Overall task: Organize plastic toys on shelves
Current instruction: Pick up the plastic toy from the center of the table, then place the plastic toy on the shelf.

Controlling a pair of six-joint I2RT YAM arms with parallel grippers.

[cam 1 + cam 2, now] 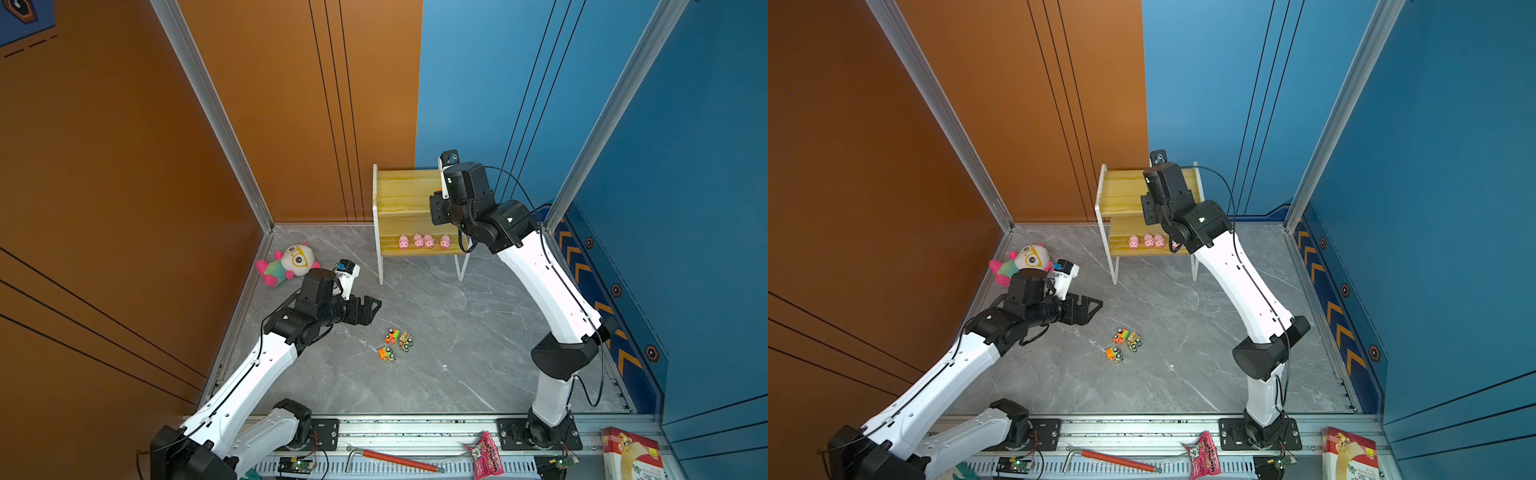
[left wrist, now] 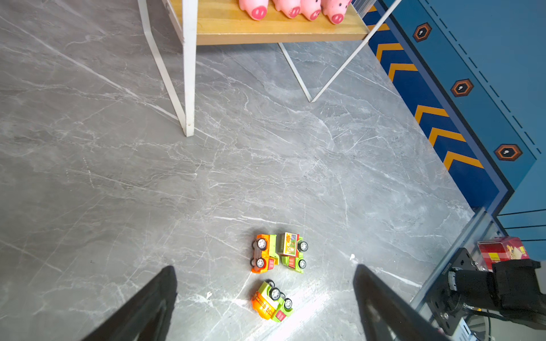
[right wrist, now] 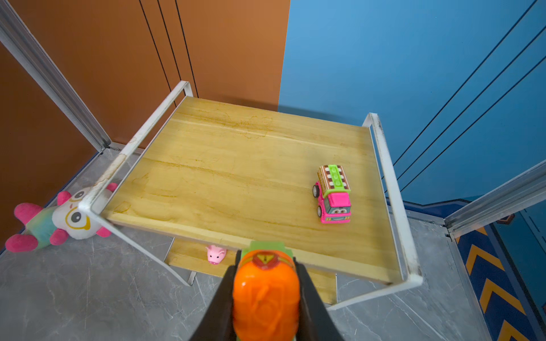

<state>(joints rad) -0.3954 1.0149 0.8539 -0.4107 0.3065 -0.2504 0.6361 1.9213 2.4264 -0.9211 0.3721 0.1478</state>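
— What is held in the right claw (image 3: 266,262)?
— A glossy, rounded orange truck (image 3: 266,298) with a green front is clamped between the black fingers (image 3: 224,295), at the near edge of the rack (image 3: 390,177).
— And past the claw?
— The top board (image 3: 236,177), flat yellowish grained wood railed in thin white metal, is spread out ahead and below. One boxy pink truck (image 3: 334,195) with a green, striped back is parked upright on it, ahead of the claw, toward the blue wall (image 3: 413,73).
— The left claw (image 1: 374,313)?
— It is spread wide and nothing is gripped. It is held above the grey, white-veined marble floor (image 2: 118,177). Three trucks (image 2: 267,257) in orange and green plastic are scattered just below and ahead of it, tipped over, two touching and the third just apart.
— Further on?
— Four smooth pink pigs (image 2: 292,9) are lined up on the lower board (image 2: 266,32), snouts outward. A soft plush doll (image 1: 291,264) is seen lying on the floor behind that claw, by the orange wall (image 1: 124,166).
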